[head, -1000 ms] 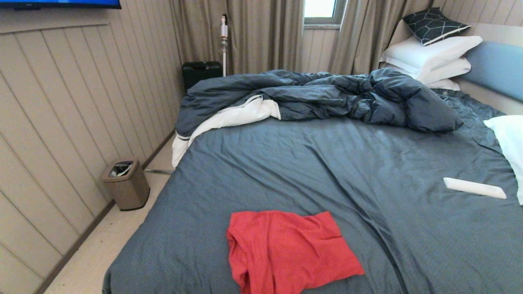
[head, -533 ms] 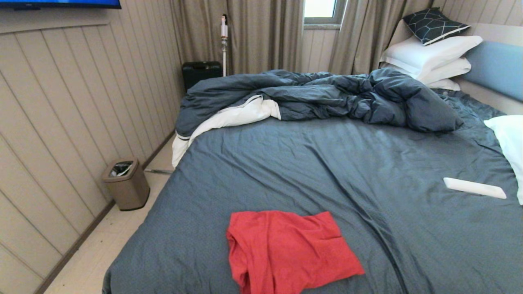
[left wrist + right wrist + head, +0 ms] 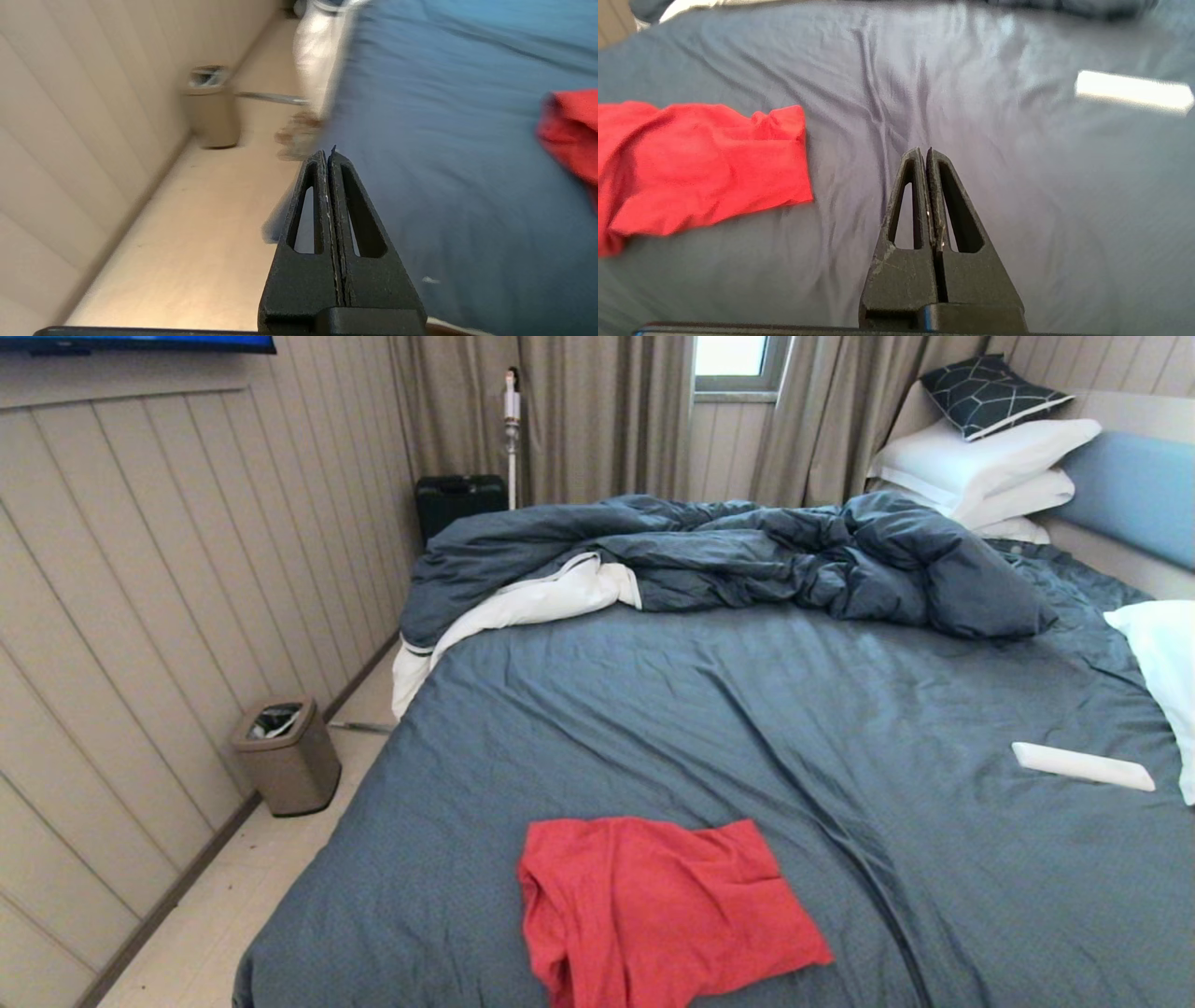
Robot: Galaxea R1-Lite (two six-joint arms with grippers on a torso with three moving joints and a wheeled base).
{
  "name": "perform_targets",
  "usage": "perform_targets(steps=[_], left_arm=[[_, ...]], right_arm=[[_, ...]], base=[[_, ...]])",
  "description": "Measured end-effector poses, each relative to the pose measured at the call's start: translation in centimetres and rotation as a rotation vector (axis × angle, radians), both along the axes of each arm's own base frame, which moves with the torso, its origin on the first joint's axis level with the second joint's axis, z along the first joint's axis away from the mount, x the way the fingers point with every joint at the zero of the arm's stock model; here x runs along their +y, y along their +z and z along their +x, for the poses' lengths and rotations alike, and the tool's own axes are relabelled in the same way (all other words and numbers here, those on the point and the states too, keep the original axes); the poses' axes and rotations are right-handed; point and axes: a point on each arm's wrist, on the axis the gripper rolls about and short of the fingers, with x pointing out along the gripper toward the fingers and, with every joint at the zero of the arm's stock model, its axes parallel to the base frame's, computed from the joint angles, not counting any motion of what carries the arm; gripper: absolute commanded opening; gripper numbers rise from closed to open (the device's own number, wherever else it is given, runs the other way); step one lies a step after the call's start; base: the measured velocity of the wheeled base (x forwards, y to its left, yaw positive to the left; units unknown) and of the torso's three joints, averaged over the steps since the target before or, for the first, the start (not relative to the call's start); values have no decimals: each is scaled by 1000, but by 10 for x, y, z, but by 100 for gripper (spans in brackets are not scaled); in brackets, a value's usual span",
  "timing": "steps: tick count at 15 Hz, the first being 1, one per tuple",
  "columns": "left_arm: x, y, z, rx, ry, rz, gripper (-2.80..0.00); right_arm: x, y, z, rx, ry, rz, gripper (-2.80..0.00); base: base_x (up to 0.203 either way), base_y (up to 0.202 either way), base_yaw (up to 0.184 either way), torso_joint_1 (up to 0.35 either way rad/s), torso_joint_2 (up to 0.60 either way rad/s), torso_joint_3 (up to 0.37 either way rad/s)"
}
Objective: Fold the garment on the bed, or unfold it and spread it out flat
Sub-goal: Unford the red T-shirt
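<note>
— Both end effectors, left (image 3: pixel 328 154) and right (image 3: pixel 924 151), are closed and empty?
— Yes. My garment (image 3: pixel 653 905) lies loosely folded at six o'clock on the bed (image 3: pixel 747 728), within reach.

Home bedroom: bed (image 3: pixel 709 709), pillows (image 3: pixel 980 457), curtains (image 3: pixel 597 411).

The garment (image 3: pixel 658 910) is laid on the near part of the bed (image 3: pixel 747 709), left of its middle. The duvet (image 3: pixel 728 555) is heaped across the far side, with pillows (image 3: pixel 980 462) stacked behind it at the right, against the headboard (image 3: pixel 1134 495). A flat box (image 3: pixel 1083 766) is set on the sheet well right of the garment, near another pillow (image 3: pixel 1167 663). A bin (image 3: pixel 288 756) is placed on the floor left of the bed, by the wall.
</note>
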Motion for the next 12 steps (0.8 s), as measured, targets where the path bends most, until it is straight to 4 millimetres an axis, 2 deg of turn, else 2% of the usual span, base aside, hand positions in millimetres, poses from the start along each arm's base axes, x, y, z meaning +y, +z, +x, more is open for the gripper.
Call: perform_targets(steps=[4, 7, 12], left_arm=[[-2, 5, 1, -53, -75, -18, -280], [-2, 19, 1, -185, -86, 0, -280], [-2, 21, 1, -208, -83, -51, -280]], right_arm=[[0, 4, 0, -40, 0, -13, -280], [0, 6, 0, -58, 3, 19, -280], [1, 10, -1, -99, 31, 28, -280]], base=[[0, 0, 0, 0, 0, 0], [0, 0, 0, 0, 0, 0], [0, 0, 0, 0, 0, 0]])
